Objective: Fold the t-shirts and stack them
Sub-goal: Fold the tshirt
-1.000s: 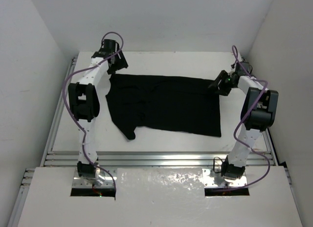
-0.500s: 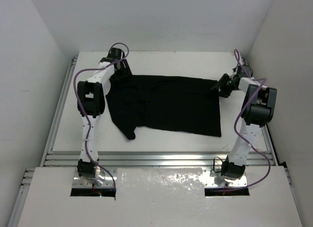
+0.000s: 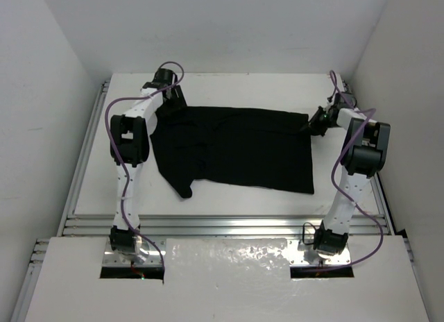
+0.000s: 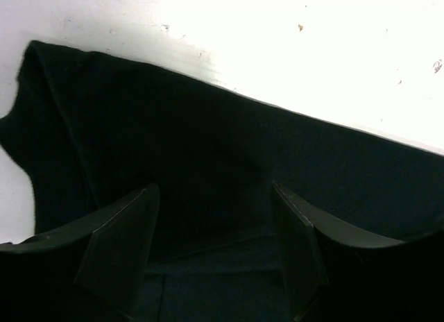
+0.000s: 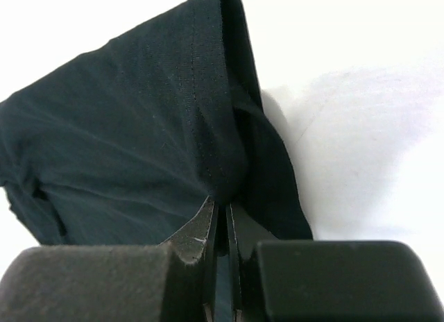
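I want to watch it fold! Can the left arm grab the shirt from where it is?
Probably yes. The left gripper is open right over the far left edge of the t-shirt, with nothing between them. The right gripper is already shut on the other far corner.

Open table is left nearside of the t-shirt; far corners are blocked by left arm and right arm.
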